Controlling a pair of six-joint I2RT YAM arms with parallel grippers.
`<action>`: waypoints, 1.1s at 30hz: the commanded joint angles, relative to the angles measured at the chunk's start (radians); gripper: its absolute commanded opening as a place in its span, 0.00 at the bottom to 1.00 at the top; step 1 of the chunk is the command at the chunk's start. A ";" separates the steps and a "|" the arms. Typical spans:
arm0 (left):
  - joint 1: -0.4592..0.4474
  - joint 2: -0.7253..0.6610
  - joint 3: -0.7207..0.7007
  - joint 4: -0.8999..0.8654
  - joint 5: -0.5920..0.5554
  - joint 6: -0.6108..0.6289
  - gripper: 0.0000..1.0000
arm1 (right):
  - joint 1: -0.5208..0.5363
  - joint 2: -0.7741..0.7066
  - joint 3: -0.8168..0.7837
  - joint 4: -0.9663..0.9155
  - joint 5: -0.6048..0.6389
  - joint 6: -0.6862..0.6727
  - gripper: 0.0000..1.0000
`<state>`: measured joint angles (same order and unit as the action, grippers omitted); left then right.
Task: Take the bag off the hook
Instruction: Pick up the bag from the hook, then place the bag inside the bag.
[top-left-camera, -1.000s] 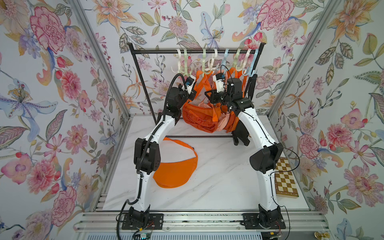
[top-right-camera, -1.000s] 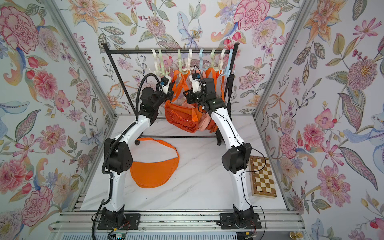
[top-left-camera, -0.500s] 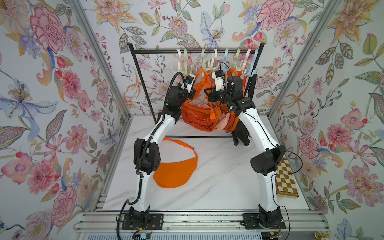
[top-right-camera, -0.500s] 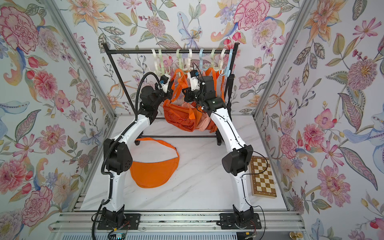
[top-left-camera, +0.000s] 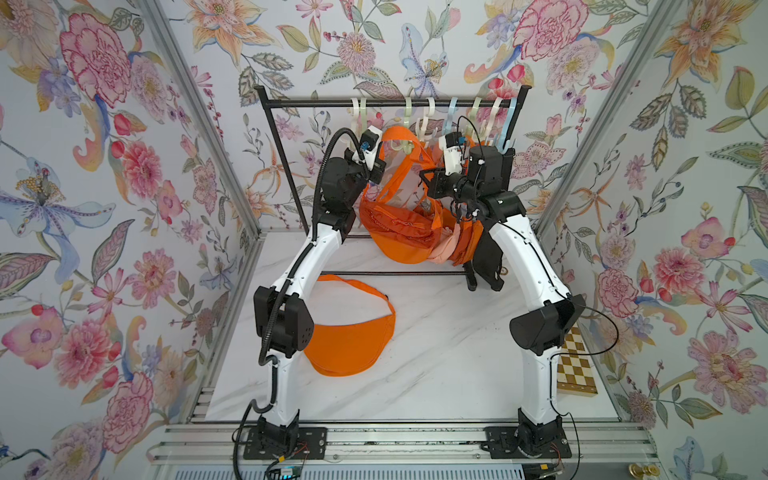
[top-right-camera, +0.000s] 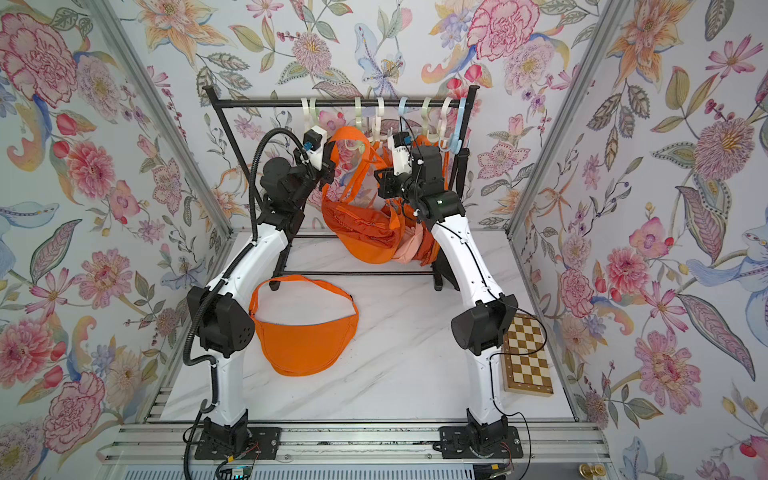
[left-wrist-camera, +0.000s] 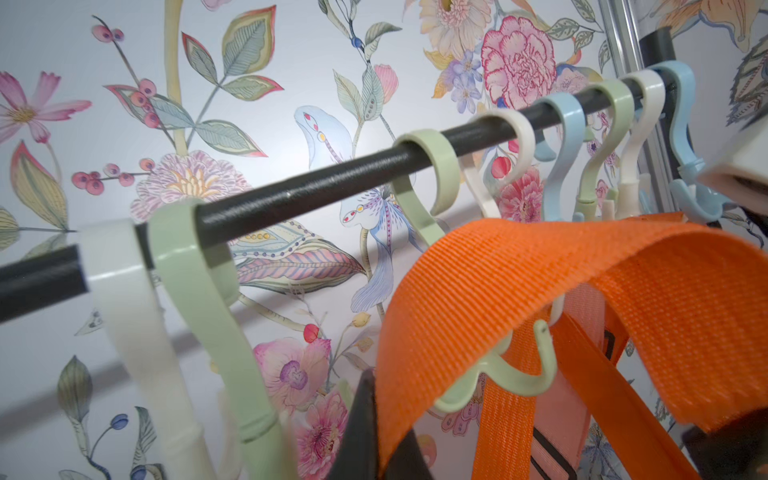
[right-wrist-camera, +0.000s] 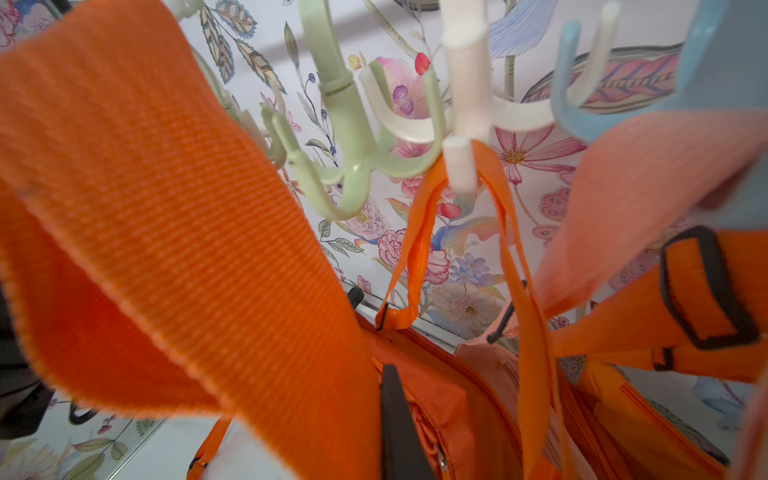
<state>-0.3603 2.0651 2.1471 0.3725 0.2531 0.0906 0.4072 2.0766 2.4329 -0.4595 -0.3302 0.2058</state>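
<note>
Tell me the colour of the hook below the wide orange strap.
The hook is pale green, clearest in the left wrist view, under the strap.

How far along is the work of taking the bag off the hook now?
Done: one orange bag lies on the table. In hand: the left gripper and the right gripper are shut on the strap of a second bag, arched above the green hook. Left: carry it clear of the rail.

No legible text, label, brand, number or sign in any view; orange fabric bag (top-left-camera: 399, 230) and pastel plastic hooks (left-wrist-camera: 183, 237) plain.
</note>
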 joint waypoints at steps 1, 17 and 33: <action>-0.008 -0.138 -0.094 0.010 -0.051 0.010 0.00 | 0.036 -0.129 -0.072 0.033 -0.010 -0.012 0.00; -0.033 -0.789 -0.762 -0.050 -0.207 0.009 0.00 | 0.189 -0.593 -0.702 0.246 0.020 0.035 0.00; -0.053 -1.381 -1.200 -0.439 -0.294 -0.063 0.00 | 0.453 -0.936 -1.167 0.265 0.141 0.065 0.00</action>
<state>-0.4309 0.7494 0.9749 -0.0048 0.0914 0.0639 0.8558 1.1954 1.3048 -0.1871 -0.2756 0.2363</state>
